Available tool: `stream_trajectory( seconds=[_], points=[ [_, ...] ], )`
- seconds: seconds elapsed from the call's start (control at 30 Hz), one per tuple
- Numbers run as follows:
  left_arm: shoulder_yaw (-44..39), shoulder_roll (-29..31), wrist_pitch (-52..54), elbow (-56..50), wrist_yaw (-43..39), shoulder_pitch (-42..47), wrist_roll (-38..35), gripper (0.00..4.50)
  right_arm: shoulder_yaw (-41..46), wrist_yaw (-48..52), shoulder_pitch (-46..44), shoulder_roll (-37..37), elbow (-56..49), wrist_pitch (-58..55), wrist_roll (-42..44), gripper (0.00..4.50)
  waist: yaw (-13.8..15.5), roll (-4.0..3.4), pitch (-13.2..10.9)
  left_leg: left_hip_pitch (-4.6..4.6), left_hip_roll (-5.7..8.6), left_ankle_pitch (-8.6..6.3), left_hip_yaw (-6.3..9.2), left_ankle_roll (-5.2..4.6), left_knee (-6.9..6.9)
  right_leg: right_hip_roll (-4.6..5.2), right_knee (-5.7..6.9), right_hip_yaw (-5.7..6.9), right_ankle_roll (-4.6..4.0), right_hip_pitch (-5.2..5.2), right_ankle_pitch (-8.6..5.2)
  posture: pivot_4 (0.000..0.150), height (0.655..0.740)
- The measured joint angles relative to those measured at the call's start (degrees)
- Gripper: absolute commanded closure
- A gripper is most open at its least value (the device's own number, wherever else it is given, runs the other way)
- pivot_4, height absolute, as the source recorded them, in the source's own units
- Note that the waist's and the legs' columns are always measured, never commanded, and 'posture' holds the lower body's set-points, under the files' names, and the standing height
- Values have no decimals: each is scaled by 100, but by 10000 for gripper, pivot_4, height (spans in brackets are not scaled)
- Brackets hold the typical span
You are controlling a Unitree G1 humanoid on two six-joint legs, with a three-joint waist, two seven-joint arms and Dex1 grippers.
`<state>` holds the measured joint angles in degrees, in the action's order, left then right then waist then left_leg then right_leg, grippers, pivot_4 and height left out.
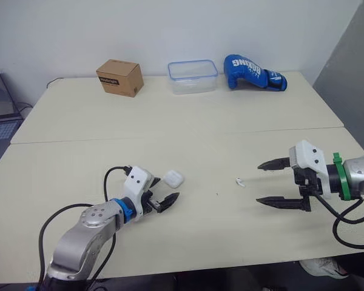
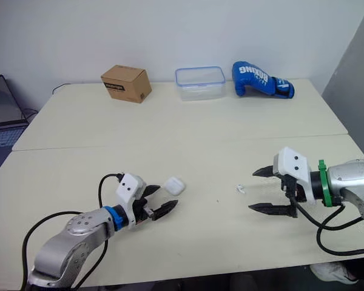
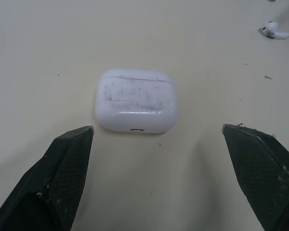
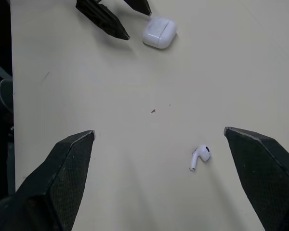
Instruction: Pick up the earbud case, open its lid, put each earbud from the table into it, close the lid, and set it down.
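The left fingers [image 3: 62, 168] are spread wide. The white earbud case [image 3: 136, 98] lies closed on the surface [image 1: 194, 139] just past their tips. The right fingers [image 4: 62, 168] are spread wide too, near one earbud [image 4: 200, 156].

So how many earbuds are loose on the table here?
1. The earbud lies on the table between the earbud case and the right gripper, touching neither. Another may be hidden.
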<state>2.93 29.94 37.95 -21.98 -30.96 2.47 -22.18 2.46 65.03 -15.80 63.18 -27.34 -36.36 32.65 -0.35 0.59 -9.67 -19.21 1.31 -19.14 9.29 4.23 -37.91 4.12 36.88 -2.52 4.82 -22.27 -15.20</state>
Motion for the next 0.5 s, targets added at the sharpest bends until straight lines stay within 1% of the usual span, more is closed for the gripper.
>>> stream_trajectory(
  seconds=[0.3, 0.5],
  points=[
    [217, -126, -426, 802, -106, 572, 411, 299, -47, 128, 204, 13, 13, 99, -218, 0, 2, 0, 0, 2, 0, 1, 0, 1, -5, 0, 4, 0, 1, 1, 1, 1500, 7400],
    [375, -273, -597, 1067, -113, 795, 610, 299, -111, 131, 56, 13, 444, 339, -561, 0, 2, 0, 0, 4, 1, 2, 1, 1, -5, 1, 6, 0, 1, 2, 1, 1500, 7400]
  ],
)
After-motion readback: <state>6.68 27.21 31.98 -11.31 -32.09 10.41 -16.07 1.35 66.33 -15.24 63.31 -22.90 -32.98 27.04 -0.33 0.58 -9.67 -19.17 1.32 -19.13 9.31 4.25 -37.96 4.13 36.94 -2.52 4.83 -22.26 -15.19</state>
